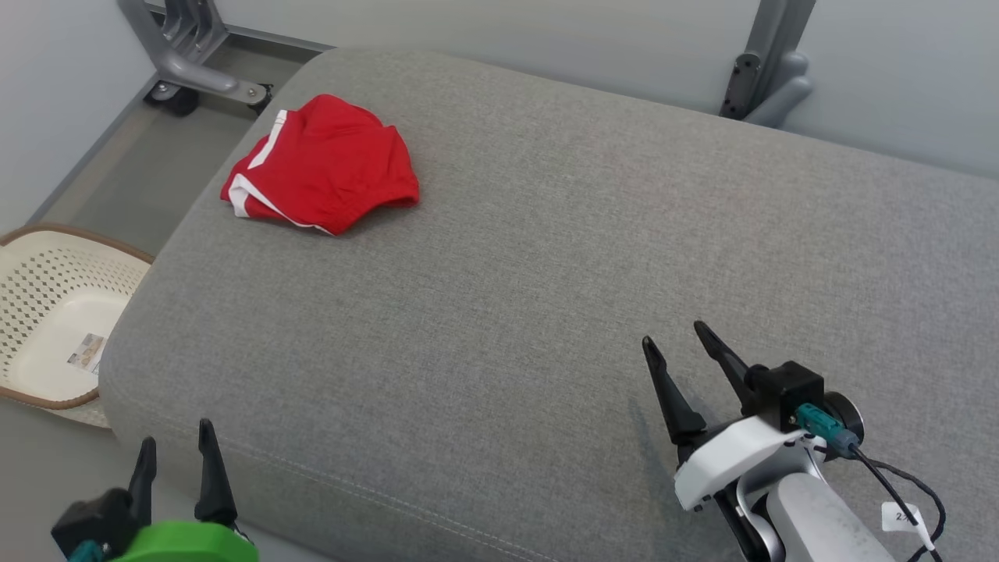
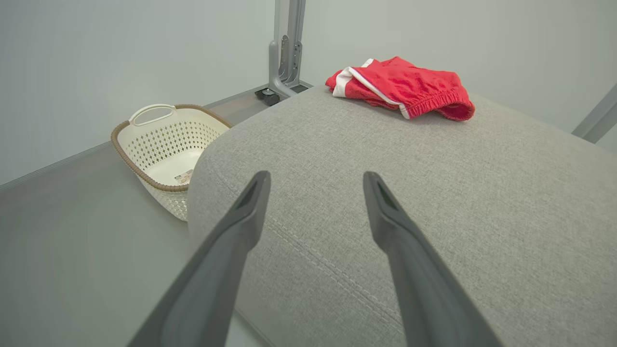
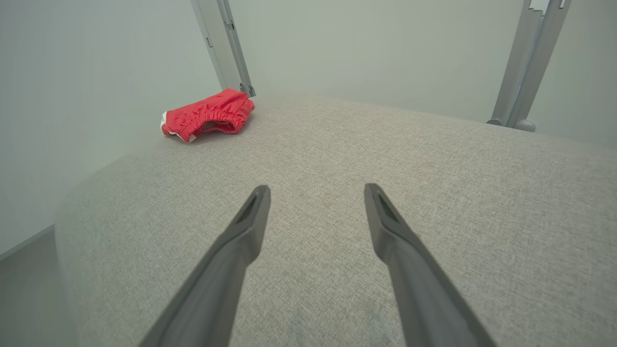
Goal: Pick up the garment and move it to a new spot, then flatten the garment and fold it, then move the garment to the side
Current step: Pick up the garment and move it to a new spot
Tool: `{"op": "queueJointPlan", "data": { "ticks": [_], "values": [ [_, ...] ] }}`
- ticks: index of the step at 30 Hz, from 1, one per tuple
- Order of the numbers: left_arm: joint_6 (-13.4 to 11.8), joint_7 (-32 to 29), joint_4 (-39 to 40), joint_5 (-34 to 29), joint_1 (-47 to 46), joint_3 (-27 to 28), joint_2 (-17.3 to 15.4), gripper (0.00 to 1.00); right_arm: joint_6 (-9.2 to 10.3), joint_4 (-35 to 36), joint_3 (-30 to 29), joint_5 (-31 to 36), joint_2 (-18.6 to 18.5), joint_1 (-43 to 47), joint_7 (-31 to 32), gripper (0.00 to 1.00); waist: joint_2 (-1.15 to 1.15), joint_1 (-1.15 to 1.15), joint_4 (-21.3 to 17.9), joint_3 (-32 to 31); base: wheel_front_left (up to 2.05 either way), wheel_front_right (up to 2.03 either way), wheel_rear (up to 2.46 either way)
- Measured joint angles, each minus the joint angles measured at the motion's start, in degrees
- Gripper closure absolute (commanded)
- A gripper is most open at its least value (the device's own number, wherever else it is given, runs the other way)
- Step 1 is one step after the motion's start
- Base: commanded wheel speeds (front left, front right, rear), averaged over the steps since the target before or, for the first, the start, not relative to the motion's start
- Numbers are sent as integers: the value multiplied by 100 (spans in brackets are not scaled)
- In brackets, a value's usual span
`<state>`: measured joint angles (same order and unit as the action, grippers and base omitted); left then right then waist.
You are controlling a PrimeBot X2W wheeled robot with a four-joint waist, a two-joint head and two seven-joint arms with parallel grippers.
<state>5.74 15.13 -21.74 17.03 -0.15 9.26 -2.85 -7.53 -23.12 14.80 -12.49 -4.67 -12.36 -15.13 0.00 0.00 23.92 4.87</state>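
Bench: grey woven upholstery with rounded corners and a stitched seam along the near edge, spread across most of the head view.
Garment: red, with white trim and an elastic hem, lying bunched in a loose heap at 11 o'clock in the head view, on the far left part of the bench top and close to its edge. Well apart from both pincers.
Left pincer: at 7 o'clock in the head view, by the near left corner of the bench. Two dark fingers spread wide with nothing between them, and a green housing behind.
Right pincer: at 5 o'clock in the head view, over the near right part of the bench. Fingers parted wide and empty, backed by a white wrist shell, a teal plug and a black cable.
Left wrist view: splayed fingers over the bench seam, garment far off at 1 o'clock, basket at 9 o'clock.
Right wrist view: splayed fingers over bare grey fabric, garment small and distant at 11 o'clock.
Basket: cream with perforated walls and a brown rim, standing on the floor at 9 o'clock in the head view, just beside the bench's left end. A paper label on its bottom.
Frame legs: grey metal, at 11 and 1 o'clock beyond the bench, against a pale wall.
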Motion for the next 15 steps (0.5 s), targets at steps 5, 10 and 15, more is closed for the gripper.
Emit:
{"op": "queueJointPlan", "data": {
  "ticks": [5, 10, 15],
  "values": [
    [108, 0, -220, -266, -700, 243, -30, 0, 0, 208, -7, 127, -102, -228, 0, 0, 0, 0, -200, 264, 0, 0, 0],
    [157, 1, -592, -300, -1703, 310, -397, 0, 0, 467, -14, 201, -318, -476, 0, 0, 0, 0, -435, 635, 0, 0, 0],
    [176, 0, -1059, 244, -2643, -339, -1029, 0, 0, 848, 27, 232, -442, -747, 0, 0, 0, 1, -704, 1044, 0, 0, 0]
  ]
}}
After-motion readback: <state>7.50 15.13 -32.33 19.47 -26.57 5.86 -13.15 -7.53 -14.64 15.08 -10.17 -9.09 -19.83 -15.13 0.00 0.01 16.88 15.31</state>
